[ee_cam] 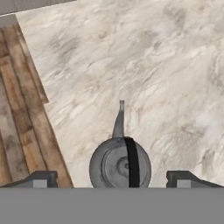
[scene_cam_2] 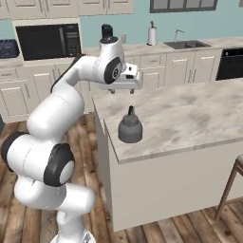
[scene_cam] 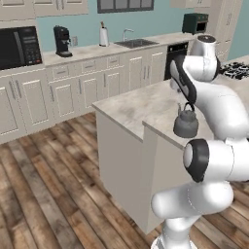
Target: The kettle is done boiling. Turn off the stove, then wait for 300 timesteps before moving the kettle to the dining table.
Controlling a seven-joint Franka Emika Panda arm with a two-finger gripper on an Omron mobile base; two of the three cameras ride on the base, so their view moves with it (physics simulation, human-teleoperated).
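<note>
The dark grey kettle [scene_cam: 186, 122] [scene_cam_2: 130, 128] [ee_cam: 120, 164] stands upright on the beige marble dining table [scene_cam: 160, 128] [scene_cam_2: 166, 142] [ee_cam: 153, 65], close to its left end and front edge. Its spout points toward the middle of the slab. My gripper [scene_cam_2: 122, 91] [ee_cam: 113, 179] hangs open a little above the kettle. The fingertips [ee_cam: 41, 178] are spread wide to either side of the kettle's arched handle and touch nothing. A corner of the black stove [scene_cam: 237, 70] shows at the far right, behind my arm.
The table's left edge drops to the wooden floor [ee_cam: 17, 109]. A stool [scene_cam_2: 236, 171] stands at the island's right front. Along the back wall are a microwave [scene_cam_2: 47, 41], a coffee machine [scene_cam: 62, 41], a sink [scene_cam: 134, 43] and a dishwasher [scene_cam_2: 230, 63].
</note>
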